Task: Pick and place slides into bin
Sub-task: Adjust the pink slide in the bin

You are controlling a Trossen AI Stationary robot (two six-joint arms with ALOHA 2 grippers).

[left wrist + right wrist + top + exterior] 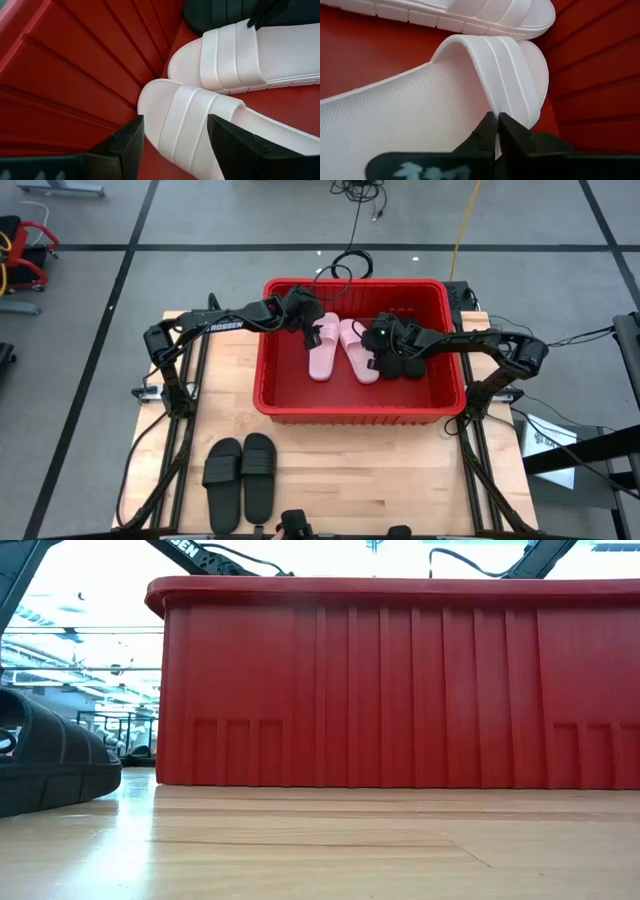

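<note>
free: bin near floor | blocked: pink slides, both arms over far half

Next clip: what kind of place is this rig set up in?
Probably a lab or workshop, not a home: a wooden workbench on a grey concrete floor marked with dark lines, and cables trailing across the floor behind the red bin.

I saw my right gripper jaws pinched together on pink slide strap edge | second pink slide just beyond | red bin wall alongside
</note>
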